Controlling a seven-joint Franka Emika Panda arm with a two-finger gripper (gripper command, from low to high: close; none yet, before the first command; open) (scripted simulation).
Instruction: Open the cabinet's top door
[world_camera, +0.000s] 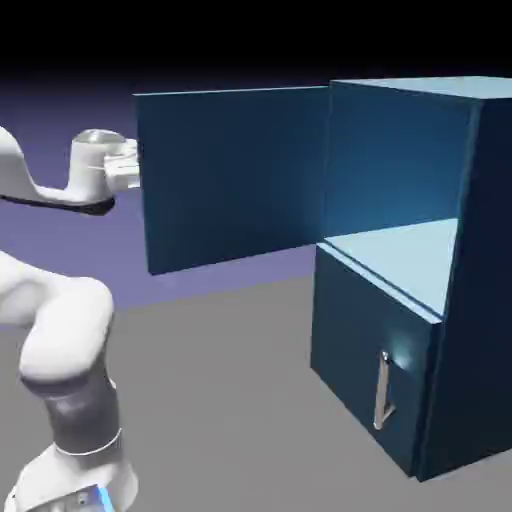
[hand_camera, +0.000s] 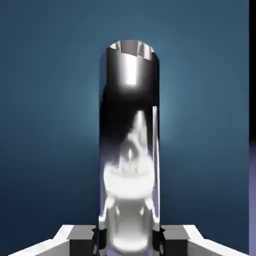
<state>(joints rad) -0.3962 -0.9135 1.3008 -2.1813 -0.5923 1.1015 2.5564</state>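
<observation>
Because the bar handle (hand_camera: 129, 130) gives the pull point, hand (hand_camera: 130, 237) pinches it, a fingertip each side | top door (world_camera: 235, 175) swung wide off the cabinet (world_camera: 375, 350), upper compartment exposed | grip near free edge, likely for leverage | looks basically open, release probably next

One robot arm (world_camera: 75, 340) is standing at the exterior view's left; one cabinet (world_camera: 440, 270), two doors (world_camera: 235, 180) and one table are showing beside it. Two handles (hand_camera: 130, 150) are showing.
</observation>
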